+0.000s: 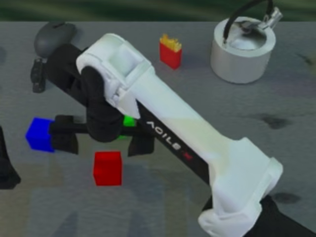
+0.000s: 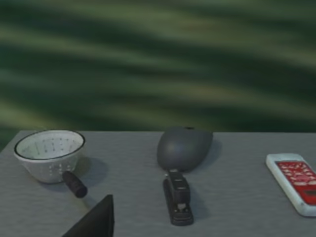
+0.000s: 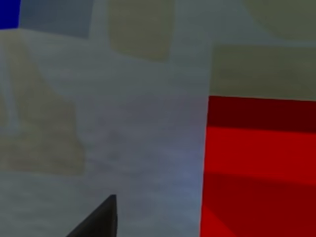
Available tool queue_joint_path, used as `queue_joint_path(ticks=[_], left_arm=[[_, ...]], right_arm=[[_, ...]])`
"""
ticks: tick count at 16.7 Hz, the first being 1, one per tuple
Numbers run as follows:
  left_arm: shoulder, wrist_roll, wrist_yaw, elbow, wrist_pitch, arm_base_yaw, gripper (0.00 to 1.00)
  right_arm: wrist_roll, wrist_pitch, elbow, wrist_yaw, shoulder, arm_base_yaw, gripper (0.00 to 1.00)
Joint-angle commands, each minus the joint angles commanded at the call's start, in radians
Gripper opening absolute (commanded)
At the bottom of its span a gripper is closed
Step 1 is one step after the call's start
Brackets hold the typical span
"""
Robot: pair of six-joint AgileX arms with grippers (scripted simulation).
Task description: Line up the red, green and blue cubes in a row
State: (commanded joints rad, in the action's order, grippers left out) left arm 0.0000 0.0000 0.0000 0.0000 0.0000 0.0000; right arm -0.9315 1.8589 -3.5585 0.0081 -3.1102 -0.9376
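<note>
My right gripper (image 1: 103, 143) hangs open over the table's left middle, its black fingers (image 1: 65, 139) spread wide. The red cube (image 1: 107, 168) sits just in front of it, nearer the front edge, with nothing between the jaws. In the right wrist view the red cube (image 3: 259, 168) is close by, beside one fingertip (image 3: 106, 215). The blue cube (image 1: 39, 133) rests by the gripper's left finger and shows as a corner (image 3: 9, 12). Only a sliver of the green cube (image 1: 129, 120) shows under the right arm. My left gripper (image 1: 6, 173) is parked open at the left edge.
A grey mouse (image 1: 54, 37) and a black stapler (image 1: 37, 74) lie at the back left. A red fries box (image 1: 170, 51) and a white pot with a black handle (image 1: 243, 49) stand at the back. The left wrist view shows a white colander (image 2: 49, 153) and a phone (image 2: 296, 180).
</note>
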Motion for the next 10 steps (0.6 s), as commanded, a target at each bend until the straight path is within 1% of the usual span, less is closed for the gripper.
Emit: queue_joint_path(ticks=[3, 6, 7, 10], left_arm=[[0.0, 0.0, 0.0, 0.0, 0.0, 0.0, 1.0], [0.0, 0.0, 0.0, 0.0, 0.0, 0.0, 1.0], [0.0, 0.0, 0.0, 0.0, 0.0, 0.0, 1.0], [0.018, 0.008, 0.002, 0.018, -0.01, -0.004, 1.0]], right_arm=[[0.0, 0.027, 0.066, -0.002, 0.089, -0.004, 1.0], [0.0, 0.031, 0.074, -0.002, 0.098, -0.005, 1.0], [0.0, -0.03, 0.056, -0.007, 0.094, -0.004, 1.0], [0.01, -0.042, 0.082, -0.002, 0.12, 0.0, 1.0]])
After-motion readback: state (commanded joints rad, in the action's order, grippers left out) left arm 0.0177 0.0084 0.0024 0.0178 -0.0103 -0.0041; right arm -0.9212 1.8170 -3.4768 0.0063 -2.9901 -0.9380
